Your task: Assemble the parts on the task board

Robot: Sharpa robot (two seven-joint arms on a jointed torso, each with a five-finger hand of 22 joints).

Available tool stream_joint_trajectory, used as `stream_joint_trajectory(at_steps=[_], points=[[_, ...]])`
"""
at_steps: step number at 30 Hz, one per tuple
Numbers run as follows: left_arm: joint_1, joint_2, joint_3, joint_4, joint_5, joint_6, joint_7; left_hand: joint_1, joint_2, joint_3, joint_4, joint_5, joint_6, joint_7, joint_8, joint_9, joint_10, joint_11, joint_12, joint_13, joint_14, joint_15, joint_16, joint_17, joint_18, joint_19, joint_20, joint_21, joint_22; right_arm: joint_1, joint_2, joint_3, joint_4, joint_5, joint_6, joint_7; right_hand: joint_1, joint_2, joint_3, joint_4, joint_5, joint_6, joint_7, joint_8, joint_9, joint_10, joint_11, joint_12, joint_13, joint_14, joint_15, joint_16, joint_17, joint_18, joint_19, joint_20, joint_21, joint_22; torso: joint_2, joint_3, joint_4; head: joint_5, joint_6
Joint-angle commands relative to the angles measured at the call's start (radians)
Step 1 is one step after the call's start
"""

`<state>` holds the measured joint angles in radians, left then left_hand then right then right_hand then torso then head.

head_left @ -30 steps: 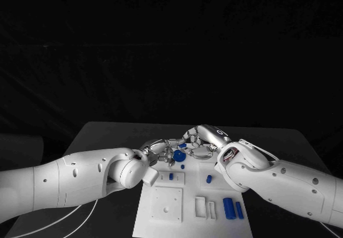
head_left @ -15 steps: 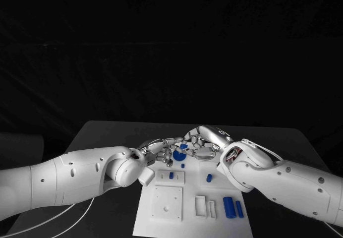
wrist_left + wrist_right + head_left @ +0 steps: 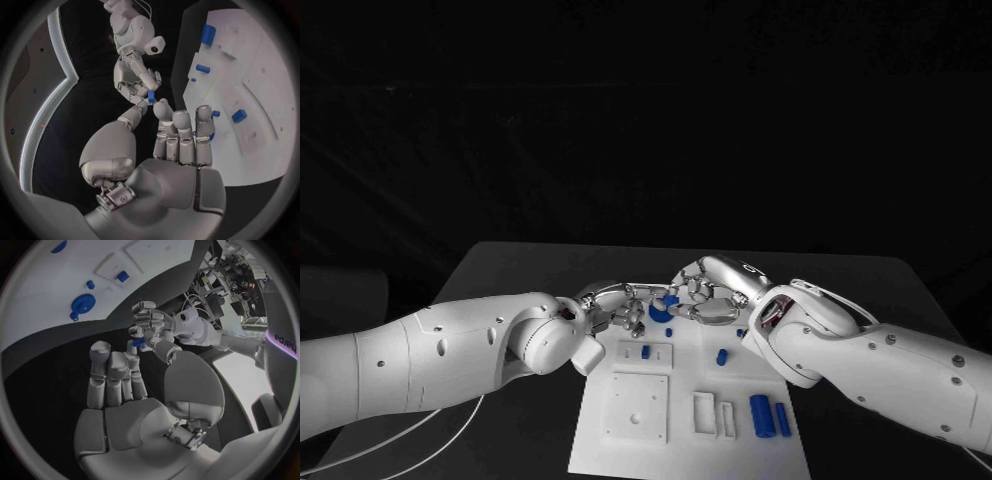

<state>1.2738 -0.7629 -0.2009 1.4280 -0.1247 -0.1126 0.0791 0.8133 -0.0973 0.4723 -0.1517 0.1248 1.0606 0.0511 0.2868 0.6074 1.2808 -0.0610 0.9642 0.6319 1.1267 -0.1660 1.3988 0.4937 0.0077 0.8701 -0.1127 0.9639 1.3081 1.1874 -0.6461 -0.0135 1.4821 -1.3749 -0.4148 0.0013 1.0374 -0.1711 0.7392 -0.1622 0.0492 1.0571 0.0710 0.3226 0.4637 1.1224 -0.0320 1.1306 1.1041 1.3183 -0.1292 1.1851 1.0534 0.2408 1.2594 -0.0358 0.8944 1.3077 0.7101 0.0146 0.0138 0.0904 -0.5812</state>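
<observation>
Nearest me on the task board (image 3: 625, 445) I see 2 blue bars lying side by side near its right edge, the thicker blue bar (image 3: 762, 417) and the thinner blue bar (image 3: 782, 421) just beside it. To their left stand 2 white hollow, open-topped holders, and further left sits a square white plate (image 3: 635, 408) with a small hole in it.

Going up the board, I see a short blue peg (image 3: 721, 356) standing toward the right, and a small blue piece (image 3: 645, 351) set in a white holder on the left. Beyond those a tiny blue stud (image 3: 669, 333) shows just below a round blue disc (image 3: 661, 313), which lies on the board near its far end.

Over that far end my 2 hands meet. The left hand (image 3: 607, 302) and the right hand (image 3: 704, 290) come together fingertip to fingertip above the disc. In the left wrist view a small blue part (image 3: 151, 96) sits at the fingertips of the right hand, with my left thumb tip right beside it; the right wrist view shows the same part (image 3: 138, 342) between the 2 sets of fingertips. I cannot tell which hand has the actual hold on it, or whether both do.

The dark surface (image 3: 516, 265) stretches behind them.
</observation>
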Motion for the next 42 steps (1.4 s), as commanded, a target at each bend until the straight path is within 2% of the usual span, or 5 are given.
stream_joint_trajectory(at_steps=[1,13,20,31,42], points=[[0.000,0.001,0.001,0.001,-0.030,0.052,-0.005,0.012,-0.003,0.001,-0.011,0.005,-0.008,0.001,0.003,0.002,-0.008,0.000,0.003,-0.002,-0.009,-0.001,0.004,-0.003,0.008,-0.007,-0.143,0.001,0.019,0.000,-0.001,0.000,0.004,0.012,0.058,0.031,-0.001,0.012,-0.002,-0.006,0.006,0.009,0.009,0.006,-0.001,0.000,0.001,0.004,0.001,-0.002,-0.007,0.004,0.002,0.021,0.000,-0.006,0.005,0.020,0.000,-0.0003,-0.0003,0.000,-0.002],[-0.001,0.003,0.001,0.006,-0.067,0.090,-0.025,-0.013,-0.042,-0.004,0.003,-0.064,-0.029,0.009,-0.006,-0.001,-0.022,0.007,-0.002,-0.011,-0.020,0.007,0.001,-0.012,0.006,-0.012,-0.139,-0.004,0.016,0.000,0.002,0.000,0.005,0.012,0.079,0.032,-0.003,0.015,-0.006,-0.012,0.006,0.008,0.009,0.005,-0.002,0.000,0.002,0.003,0.002,-0.003,-0.007,0.004,0.002,0.021,-0.001,-0.006,0.005,0.020,0.000,-0.0011,0.0000,-0.002,-0.005],[-0.001,0.002,0.001,0.006,-0.067,0.094,-0.026,-0.016,-0.040,0.000,0.010,-0.069,-0.027,0.008,-0.005,0.000,-0.022,0.007,-0.001,-0.013,-0.021,0.007,0.002,-0.013,0.007,-0.012,-0.139,-0.005,0.015,0.000,0.002,0.000,0.004,0.012,0.088,0.032,-0.003,0.015,-0.007,-0.014,0.006,0.008,0.010,0.005,-0.002,-0.001,0.002,0.003,0.002,-0.003,-0.007,0.003,0.002,0.021,-0.002,-0.006,0.005,0.020,0.000,-0.0009,0.0002,-0.001,-0.006],[-0.001,0.001,0.001,0.006,-0.058,0.095,-0.020,0.066,0.045,0.026,-0.038,-0.061,-0.012,0.004,0.007,0.007,-0.013,0.003,0.006,-0.019,-0.018,0.003,0.012,-0.017,0.007,-0.011,-0.138,0.001,0.019,0.000,0.002,0.000,0.002,0.012,0.106,0.035,-0.004,0.017,-0.008,-0.018,0.007,0.007,0.010,0.005,-0.003,-0.001,0.002,0.003,0.002,-0.003,-0.007,0.003,0.002,0.021,-0.002,-0.006,0.006,0.020,-0.001,-0.0007,-0.0006,-0.004,-0.008],[-0.001,0.001,0.001,0.004,-0.047,0.101,-0.015,0.106,0.092,0.029,-0.079,-0.018,0.003,0.002,0.018,0.013,-0.009,0.001,0.007,-0.028,-0.019,0.003,0.016,-0.024,0.003,-0.014,-0.136,0.004,0.018,0.000,0.001,0.000,-0.003,0.013,0.121,0.039,-0.003,0.021,-0.008,-0.022,0.008,0.006,0.010,0.004,-0.004,-0.002,0.002,0.002,0.003,-0.003,-0.007,0.002,0.002,0.021,-0.003,-0.006,0.007,0.019,0.000,-0.0004,-0.0004,-0.005,-0.009]])
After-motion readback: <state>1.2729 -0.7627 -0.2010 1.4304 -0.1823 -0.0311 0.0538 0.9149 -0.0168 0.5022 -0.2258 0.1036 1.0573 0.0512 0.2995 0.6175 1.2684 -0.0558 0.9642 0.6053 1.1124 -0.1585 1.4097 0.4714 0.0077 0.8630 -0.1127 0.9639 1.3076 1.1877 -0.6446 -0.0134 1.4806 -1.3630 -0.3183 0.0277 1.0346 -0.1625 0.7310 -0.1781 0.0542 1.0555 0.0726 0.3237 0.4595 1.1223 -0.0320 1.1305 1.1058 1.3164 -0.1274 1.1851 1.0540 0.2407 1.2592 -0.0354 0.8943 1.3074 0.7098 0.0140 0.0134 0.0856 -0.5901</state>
